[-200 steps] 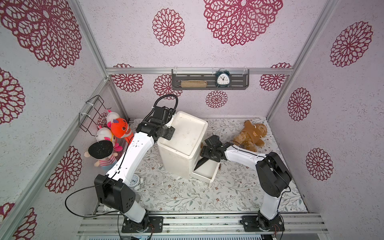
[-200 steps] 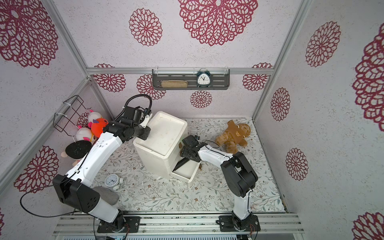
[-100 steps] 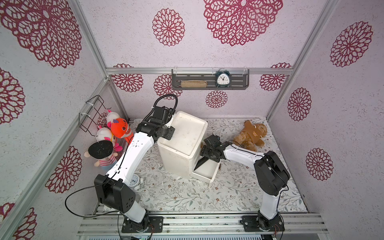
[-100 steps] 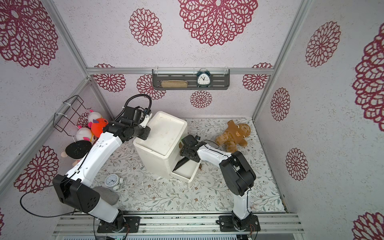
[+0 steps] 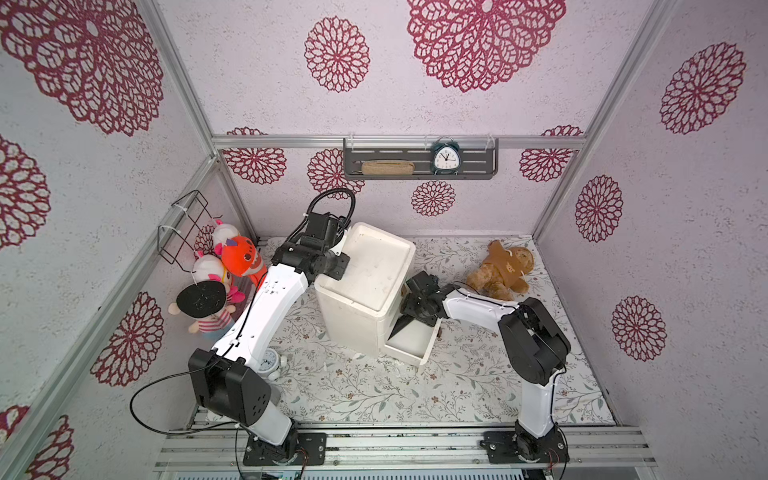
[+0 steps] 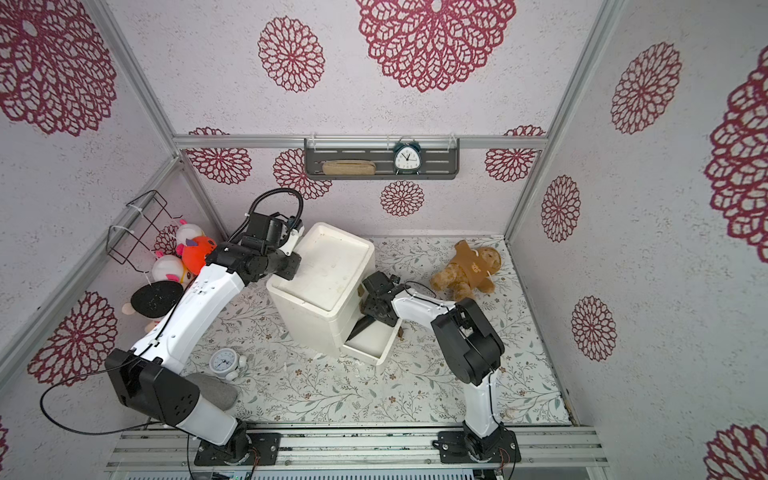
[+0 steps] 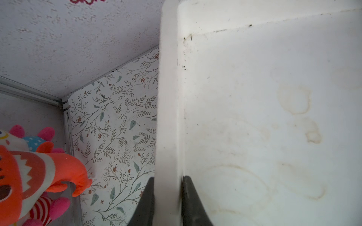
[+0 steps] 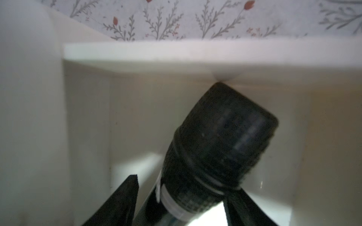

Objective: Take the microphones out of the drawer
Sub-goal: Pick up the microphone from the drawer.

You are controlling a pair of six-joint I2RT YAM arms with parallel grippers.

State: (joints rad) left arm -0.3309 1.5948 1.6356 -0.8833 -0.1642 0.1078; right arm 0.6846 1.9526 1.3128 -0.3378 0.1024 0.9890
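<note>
In a top view the right pincer [image 5: 402, 326] reaches into the open bottom drawer [image 5: 411, 349] of the white cabinet [image 5: 365, 270]. Left wrist view: the left pincer [image 7: 168, 179] is clamped on the cabinet's top rim [image 7: 168, 97], steadying it. Right wrist view: the microphone [image 8: 219, 140] lies in the drawer between the right pincer's open fingers [image 8: 125, 199], one clear of it. Advise closing squarely below the head before lifting.

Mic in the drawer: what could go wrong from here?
1. Mic sits off-centre between the right jaws, gap on one side: closing may shove or twist it.
2. Its head seems to touch the drawer wall: it may catch on the way out.
3. Left jaws pinch only the cabinet rim: a snag may tip it.
</note>
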